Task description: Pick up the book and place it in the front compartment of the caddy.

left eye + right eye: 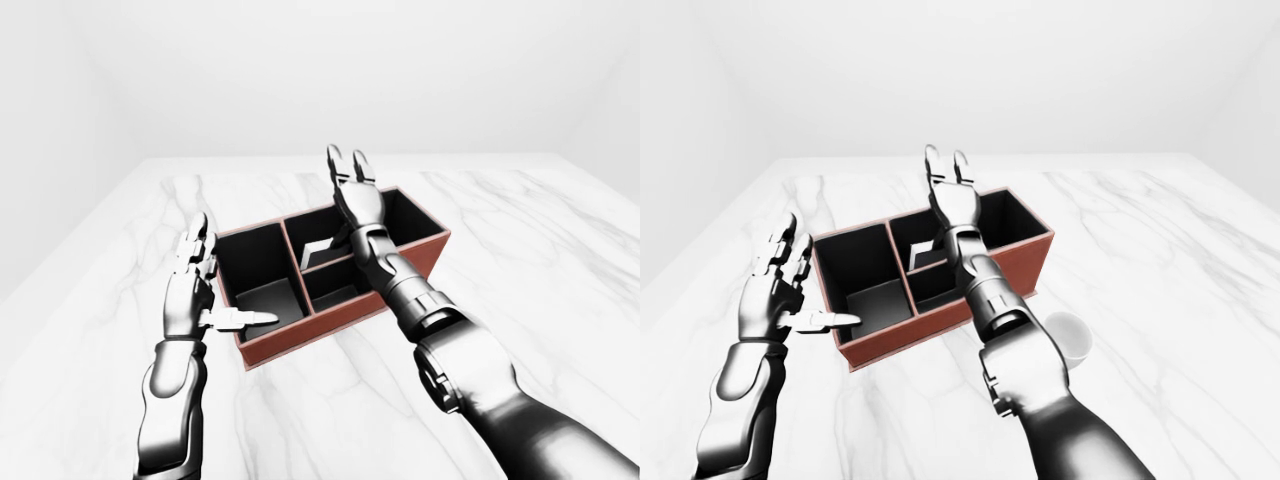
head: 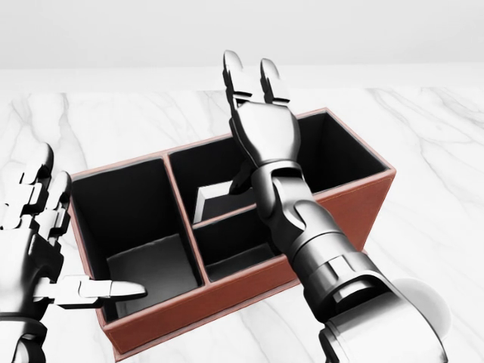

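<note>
The caddy (image 2: pixel 354 210) is a red-brown box with a black inside and four compartments, standing on the white marble table (image 1: pixel 520 230). The book (image 2: pixel 219 198) is a pale slab standing tilted in the back middle compartment of the caddy, against the divider; my right wrist hides part of it. My right hand (image 2: pixel 251 68) is open above that compartment, fingers stretched toward the top of the view, holding nothing. My left hand (image 1: pixel 208 280) is open at the caddy's left wall, its thumb (image 2: pixel 113 290) reaching over the rim of the large left compartment.
A white round object (image 1: pixel 1072 335) lies on the table below the caddy's right end, mostly under my right arm. The small compartment (image 2: pixel 238 246) at the caddy's front middle and the left compartment (image 2: pixel 147 265) show only dark floor. The table ends at a white wall.
</note>
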You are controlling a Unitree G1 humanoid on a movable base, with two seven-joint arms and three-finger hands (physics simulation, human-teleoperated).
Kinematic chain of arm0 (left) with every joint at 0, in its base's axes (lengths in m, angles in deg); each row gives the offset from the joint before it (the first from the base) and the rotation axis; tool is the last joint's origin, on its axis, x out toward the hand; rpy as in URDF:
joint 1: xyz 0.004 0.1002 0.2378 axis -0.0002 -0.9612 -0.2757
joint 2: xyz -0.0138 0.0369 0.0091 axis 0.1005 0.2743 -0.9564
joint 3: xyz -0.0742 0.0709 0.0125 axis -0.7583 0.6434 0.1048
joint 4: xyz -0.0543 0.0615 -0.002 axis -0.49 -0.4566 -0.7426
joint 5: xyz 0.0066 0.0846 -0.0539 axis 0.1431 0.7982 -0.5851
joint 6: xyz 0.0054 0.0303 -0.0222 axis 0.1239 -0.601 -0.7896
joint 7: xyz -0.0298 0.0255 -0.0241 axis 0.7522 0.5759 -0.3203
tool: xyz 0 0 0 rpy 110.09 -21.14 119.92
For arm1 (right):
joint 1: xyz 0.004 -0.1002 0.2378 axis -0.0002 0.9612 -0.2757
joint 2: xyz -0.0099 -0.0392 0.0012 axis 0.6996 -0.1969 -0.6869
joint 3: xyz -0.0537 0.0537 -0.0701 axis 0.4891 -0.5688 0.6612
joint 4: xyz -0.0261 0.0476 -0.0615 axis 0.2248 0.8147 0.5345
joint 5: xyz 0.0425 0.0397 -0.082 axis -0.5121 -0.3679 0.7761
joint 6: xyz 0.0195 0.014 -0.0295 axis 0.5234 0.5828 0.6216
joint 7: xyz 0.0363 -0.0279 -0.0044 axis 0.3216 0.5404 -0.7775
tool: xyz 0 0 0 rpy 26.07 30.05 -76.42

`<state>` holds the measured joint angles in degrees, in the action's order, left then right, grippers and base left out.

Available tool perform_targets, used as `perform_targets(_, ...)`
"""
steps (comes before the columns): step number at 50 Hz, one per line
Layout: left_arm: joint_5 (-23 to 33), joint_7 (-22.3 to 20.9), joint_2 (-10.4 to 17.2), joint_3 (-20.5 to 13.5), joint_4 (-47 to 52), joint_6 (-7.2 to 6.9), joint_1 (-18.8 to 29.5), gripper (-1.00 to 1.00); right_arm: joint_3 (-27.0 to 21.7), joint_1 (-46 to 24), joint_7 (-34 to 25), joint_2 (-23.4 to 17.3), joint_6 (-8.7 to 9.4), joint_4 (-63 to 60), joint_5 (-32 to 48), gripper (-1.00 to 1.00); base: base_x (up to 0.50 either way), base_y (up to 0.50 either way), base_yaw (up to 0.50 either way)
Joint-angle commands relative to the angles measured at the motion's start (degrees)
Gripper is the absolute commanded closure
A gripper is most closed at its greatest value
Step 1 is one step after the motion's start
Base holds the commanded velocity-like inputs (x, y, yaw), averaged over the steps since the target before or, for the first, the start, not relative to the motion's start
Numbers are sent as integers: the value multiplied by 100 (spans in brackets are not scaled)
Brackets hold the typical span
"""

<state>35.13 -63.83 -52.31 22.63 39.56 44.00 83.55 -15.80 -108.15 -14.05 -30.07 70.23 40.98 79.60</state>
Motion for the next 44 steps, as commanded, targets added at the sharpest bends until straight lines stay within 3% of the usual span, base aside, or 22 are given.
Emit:
perform_targets(1,19,3,-9,22,9,0,-5,-98,-76,27,-15,-54,0,-164,-148,-100,0,0,0)
perform_targets(20,39,11,-10,36,-106,0,11,-97,-188,531,-982,-112,0,-1838,-882,-100,0,0,0)
perform_targets(37,36,13,-16,30,-12,0,-24,-98,-281,1451,-2271,-20,0,-4526,-1536,-100,0,0,0)
perform_targets(44,37,17,-22,29,22,0,-26,-97,-244,1905,-2685,32,475,-5638,-1717,-100,0,0,0)
